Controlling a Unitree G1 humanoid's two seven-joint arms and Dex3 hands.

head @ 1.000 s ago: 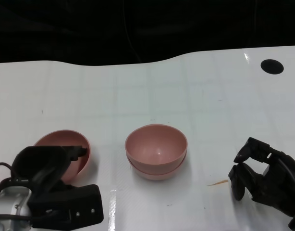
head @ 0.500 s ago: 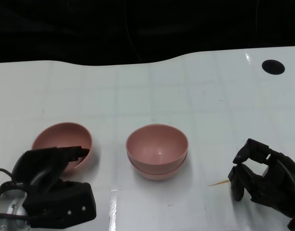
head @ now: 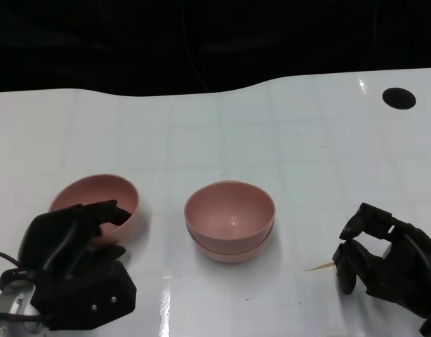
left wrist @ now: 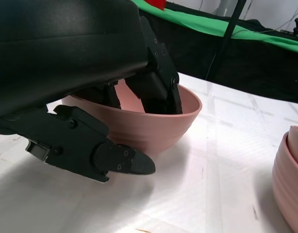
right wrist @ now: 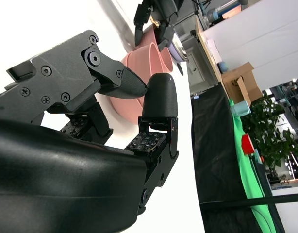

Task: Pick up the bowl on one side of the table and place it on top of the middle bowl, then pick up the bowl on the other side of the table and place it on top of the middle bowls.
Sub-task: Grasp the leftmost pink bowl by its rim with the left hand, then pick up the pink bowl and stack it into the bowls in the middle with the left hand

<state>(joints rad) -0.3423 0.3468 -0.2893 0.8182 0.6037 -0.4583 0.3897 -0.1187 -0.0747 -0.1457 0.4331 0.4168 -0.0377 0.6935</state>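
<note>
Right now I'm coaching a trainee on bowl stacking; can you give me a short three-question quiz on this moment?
1. True or false: the middle stack already holds two pink bowls.
2. Which robot hand has its fingers over the rim of the side bowl? A) left robot hand B) right robot hand C) both
3. Fill in: the small thin stick lies on the white table just beside the ____ robot hand.

Key
1. True: one bowl sits nested in another.
2. A: the left wrist view shows fingers inside the bowl and another finger outside its wall.
3. right.
</note>
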